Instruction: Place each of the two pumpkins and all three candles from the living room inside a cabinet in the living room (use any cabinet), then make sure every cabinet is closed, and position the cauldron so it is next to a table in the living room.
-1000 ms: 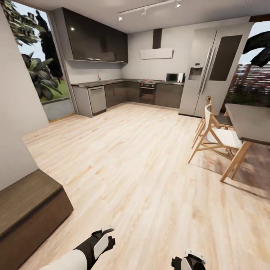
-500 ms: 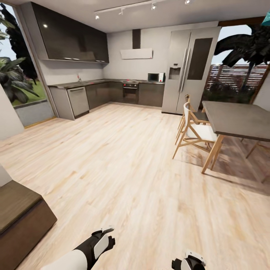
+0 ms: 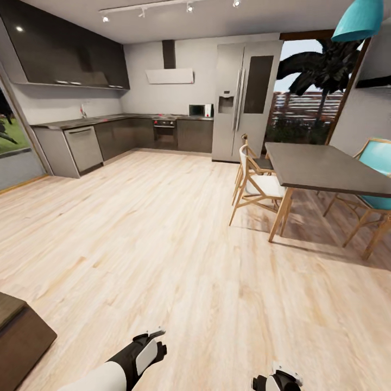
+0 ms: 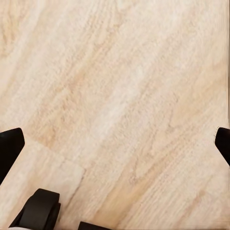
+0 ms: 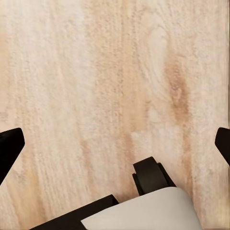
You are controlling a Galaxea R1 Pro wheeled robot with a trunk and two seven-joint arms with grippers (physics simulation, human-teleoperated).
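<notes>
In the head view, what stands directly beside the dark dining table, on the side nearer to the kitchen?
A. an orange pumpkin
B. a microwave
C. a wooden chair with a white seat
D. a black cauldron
C: a wooden chair with a white seat stands against the dining table, on the side towards the kitchen units.

Cabinet [image 3: 19, 339] cut off at head view's lower-left corner, only one end showing. Teal chair [image 3: 374, 163] and lamp [image 3: 359, 20] cropped at right edge. Right gripper [image 3: 278, 380] cropped at bottom edge.
</notes>
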